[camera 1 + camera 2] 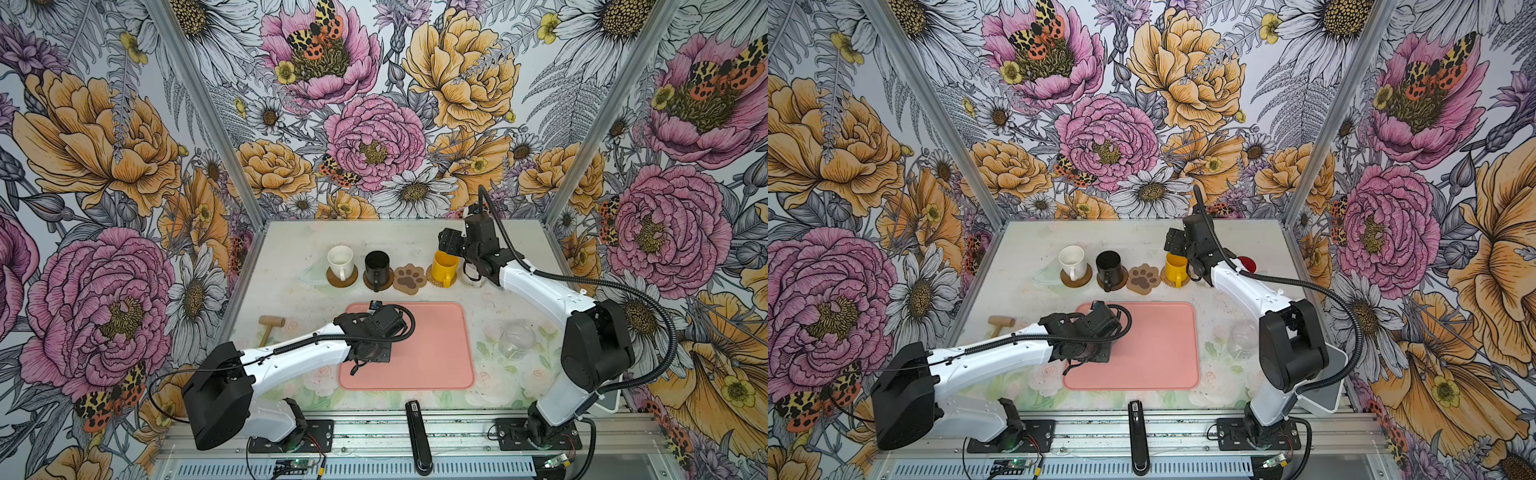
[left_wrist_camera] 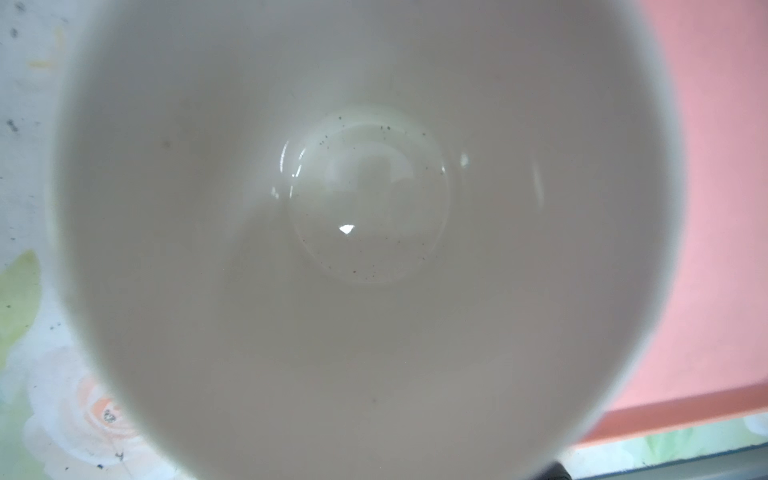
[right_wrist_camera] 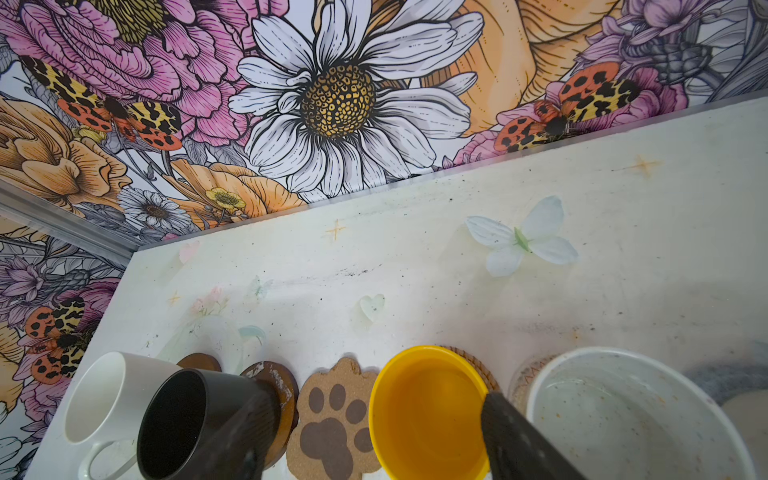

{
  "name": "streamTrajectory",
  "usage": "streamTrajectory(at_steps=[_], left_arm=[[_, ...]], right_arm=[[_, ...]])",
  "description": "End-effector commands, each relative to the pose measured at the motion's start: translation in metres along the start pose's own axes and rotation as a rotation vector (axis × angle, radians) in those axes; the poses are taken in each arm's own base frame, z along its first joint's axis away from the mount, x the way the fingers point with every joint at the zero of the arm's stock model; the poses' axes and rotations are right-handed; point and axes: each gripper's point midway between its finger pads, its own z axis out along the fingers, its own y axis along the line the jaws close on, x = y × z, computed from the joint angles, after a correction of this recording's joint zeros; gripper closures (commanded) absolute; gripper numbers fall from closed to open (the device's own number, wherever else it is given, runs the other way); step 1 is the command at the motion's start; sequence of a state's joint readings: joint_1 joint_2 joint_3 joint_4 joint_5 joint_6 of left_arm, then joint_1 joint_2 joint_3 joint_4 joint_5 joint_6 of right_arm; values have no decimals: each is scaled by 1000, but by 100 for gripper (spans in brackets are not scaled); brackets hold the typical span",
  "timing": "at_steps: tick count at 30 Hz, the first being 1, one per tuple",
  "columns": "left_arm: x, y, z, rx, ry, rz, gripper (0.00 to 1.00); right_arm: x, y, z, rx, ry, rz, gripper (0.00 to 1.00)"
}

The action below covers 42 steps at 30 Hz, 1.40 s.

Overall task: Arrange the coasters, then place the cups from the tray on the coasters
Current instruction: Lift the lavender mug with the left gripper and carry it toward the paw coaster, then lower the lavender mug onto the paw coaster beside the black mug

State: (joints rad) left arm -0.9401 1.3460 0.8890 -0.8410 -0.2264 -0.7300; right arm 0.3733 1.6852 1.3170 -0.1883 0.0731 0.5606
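Yellow cup (image 3: 428, 411) upright on woven coaster (image 3: 478, 365).

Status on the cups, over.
Right gripper open above yellow cup. Left gripper above left part of tray over white-inside cup, grip unseen. Paw coaster free, right gripper close beside.

**Enclosure.** A pale rectangular tabletop printed with faint pastel flowers, stars and butterflies (image 1: 299, 241) forms the base of the cell, and its surface is flecked with dark specks. Behind it rises a back wall panel papered with large ink-outlined peonies, daisies and spotted moths in pink, ochre and white (image 1: 374, 104). A matching left side panel (image 1: 83, 166) and right side panel (image 1: 698, 145) flank the tabletop. Slim bare-aluminium corner posts (image 1: 195, 95) meet its rear corners. Along its front edge runs a grooved aluminium rail (image 1: 374, 434) — beyond that, a slotted grey metal strip (image 1: 353, 469). Lighting is even — shadows are soft.
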Motion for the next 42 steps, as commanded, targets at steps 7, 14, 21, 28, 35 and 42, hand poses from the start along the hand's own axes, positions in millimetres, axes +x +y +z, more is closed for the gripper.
streamTrajectory(at_steps=[7,14,21,28,35,42], left_arm=[[-60,1,-32,27,-176,-32,100],[-104,-13,-32,52,-226,15,100],[-154,-39,-20,73,-250,64,100],[-183,-69,0,126,-234,104,100],[-198,-71,25,112,-207,94,100],[-216,-71,34,109,-215,86,100]], right_arm=[[-12,4,-7,-26,-37,13,19],[-12,5,-7,-33,-35,14,19],[-12,1,-9,-30,-41,17,19],[-13,-4,-12,-30,-49,28,19],[-13,-10,-15,-30,-57,36,19],[-13,-15,-14,-36,-58,56,19]])
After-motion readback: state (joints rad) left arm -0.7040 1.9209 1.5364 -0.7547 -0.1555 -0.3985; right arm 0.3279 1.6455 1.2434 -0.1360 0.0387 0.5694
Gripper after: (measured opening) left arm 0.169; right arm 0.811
